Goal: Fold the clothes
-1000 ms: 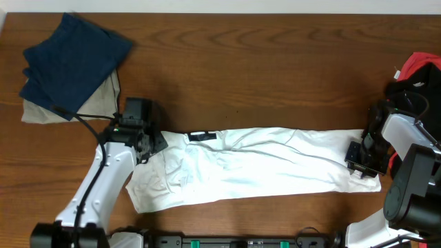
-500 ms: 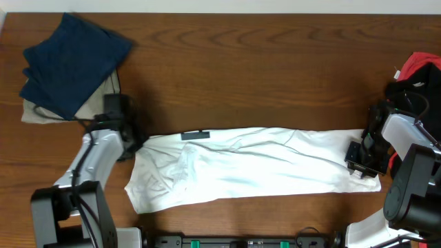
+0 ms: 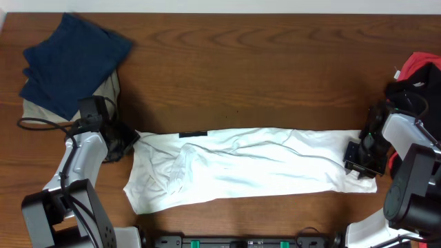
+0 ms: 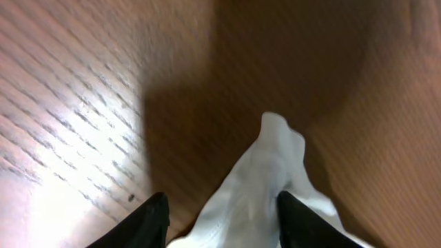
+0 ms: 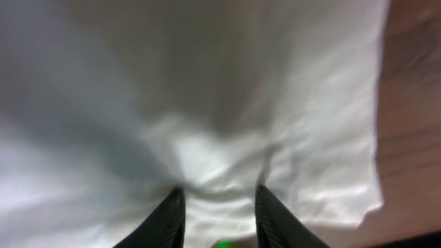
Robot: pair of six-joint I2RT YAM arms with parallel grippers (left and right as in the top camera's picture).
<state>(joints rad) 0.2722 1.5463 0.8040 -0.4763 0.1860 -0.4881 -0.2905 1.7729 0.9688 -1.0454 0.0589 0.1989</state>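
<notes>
The clothes [image 3: 255,162] are a white T-shirt folded into a long strip across the front of the table, with a small dark label at its top edge. My left gripper [image 3: 127,140] is at the strip's upper left corner. In the left wrist view a white corner of cloth [image 4: 265,172] runs between the fingers [image 4: 155,220] and pokes out beyond them over bare wood. My right gripper [image 3: 353,157] presses on the right end, where the fabric [image 5: 207,83] bunches in wrinkles between its fingers [image 5: 172,213].
A navy folded garment [image 3: 72,62] lies on a beige one [image 3: 103,96] at the back left, close behind the left arm. A red and black item [image 3: 417,69] sits at the right edge. A black cable [image 3: 41,122] trails left of the left arm.
My left gripper has moved left and slightly toward the front, and the shirt's upper left corner and label shifted left with it. The right gripper stays on the right end.
</notes>
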